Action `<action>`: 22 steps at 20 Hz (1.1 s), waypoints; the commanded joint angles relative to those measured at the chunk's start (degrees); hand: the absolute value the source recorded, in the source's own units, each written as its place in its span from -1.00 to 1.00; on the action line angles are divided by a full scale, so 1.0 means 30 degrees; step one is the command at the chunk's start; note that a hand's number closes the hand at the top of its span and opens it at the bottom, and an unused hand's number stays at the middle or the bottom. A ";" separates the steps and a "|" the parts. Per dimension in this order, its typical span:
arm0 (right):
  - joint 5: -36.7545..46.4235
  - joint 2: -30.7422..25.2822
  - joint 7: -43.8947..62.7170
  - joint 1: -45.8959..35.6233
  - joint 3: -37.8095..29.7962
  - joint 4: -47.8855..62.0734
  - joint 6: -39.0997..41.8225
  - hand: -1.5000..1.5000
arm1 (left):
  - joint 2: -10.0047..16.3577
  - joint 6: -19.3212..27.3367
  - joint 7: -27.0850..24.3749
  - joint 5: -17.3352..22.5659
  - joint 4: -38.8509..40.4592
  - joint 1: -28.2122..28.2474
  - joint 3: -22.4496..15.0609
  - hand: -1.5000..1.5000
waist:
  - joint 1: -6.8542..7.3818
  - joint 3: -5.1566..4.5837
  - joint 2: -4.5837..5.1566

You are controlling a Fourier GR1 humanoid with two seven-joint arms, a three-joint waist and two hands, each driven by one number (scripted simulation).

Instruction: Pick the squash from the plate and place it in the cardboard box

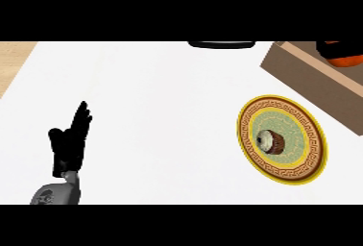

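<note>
Nearest, at the lower left edge: grey forearm (56,194), and above it the black left hand (68,144), fingers straight and pointing away, thumb out to the side, open and holding nothing. Under it, the flat white counter top (163,120).

Further in and well apart to the right: round plate (284,120) with yellow rim, brown patterned band and pale green middle. On the middle of this plate, a small brown cupcake (270,141), lying with a pale end turned to the left. So: cupcake far to the right of the left hand, at about the same depth as the fingers, with only counter between.

Behind the plate, at the upper right: brown cardboard box (312,77), near the plate's far rim; touching or not, cannot tell. In its far corner, an orange and black object (344,55), cut by the edge. At the far edge, in the middle: a dark flat shape (221,44), only partly in view. Far left: tan wooden strip (14,62) beside the counter.
</note>
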 commanded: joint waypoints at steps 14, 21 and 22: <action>-0.2889 -0.1842 -0.6796 -0.2269 -0.4521 1.1722 -0.4526 -1.00 | 0.0065 -0.0219 0.0005 0.0094 0.0928 -0.1619 0.0137 0.00 | 0.0645 0.0081 0.0390; -0.7106 -0.2441 -1.1132 -0.2777 -0.7927 1.1719 -0.2802 -1.00 | -0.0261 -0.0271 -0.0498 -0.0029 0.0627 -0.0338 -0.0222 0.00 | 0.0370 0.0077 0.0178; -0.7892 -0.2104 -1.1821 -0.2245 -0.8636 1.1857 -0.2908 -1.00 | -0.0222 -0.0301 -0.0623 0.0248 0.0460 -0.0306 0.0042 0.00 | 0.0326 0.0081 0.0166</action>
